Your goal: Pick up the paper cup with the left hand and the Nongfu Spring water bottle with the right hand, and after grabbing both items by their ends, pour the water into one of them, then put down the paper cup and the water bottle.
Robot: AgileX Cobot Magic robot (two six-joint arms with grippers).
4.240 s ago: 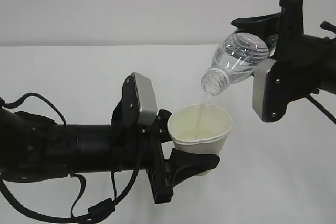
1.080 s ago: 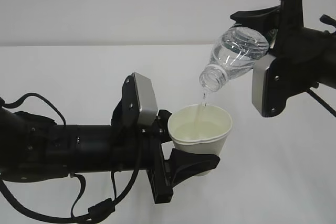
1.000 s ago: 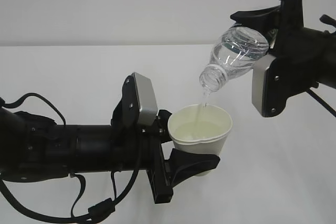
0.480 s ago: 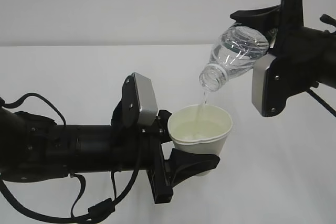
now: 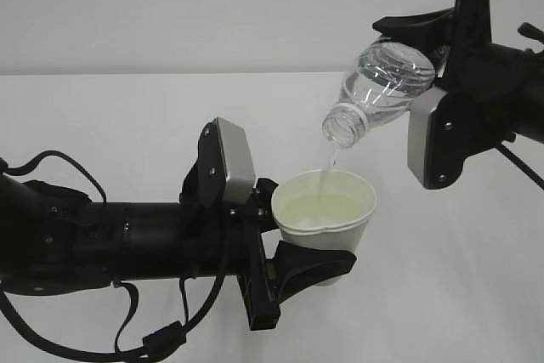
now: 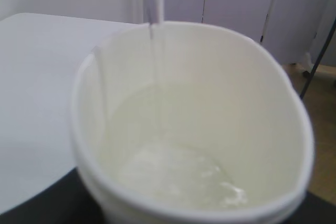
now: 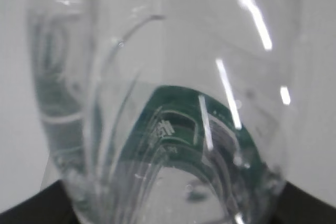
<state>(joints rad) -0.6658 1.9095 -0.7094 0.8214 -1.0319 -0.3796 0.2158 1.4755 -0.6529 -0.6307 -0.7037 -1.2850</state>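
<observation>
One cup (image 5: pixel 325 212), one bottle (image 5: pixel 380 92), two arms. The cup is white paper, tapered, rolled rim, cream inside, held upright off the white table (image 5: pixel 127 125). It is about half full of clear water (image 6: pixel 178 171); its rim looks pressed slightly oval in the left wrist view. The left hand (image 5: pixel 293 235) has its jaws pinching the cup by the lower wall. The bottle is clear, ribbed, uncapped, with a dark green label seen through the plastic in the right wrist view. It is tilted mouth-down, above and just right of the cup, not touching it. A thin stream runs from its mouth into the cup. The right hand (image 5: pixel 429 44) has its jaws pinching the bottle at its base end.
</observation>
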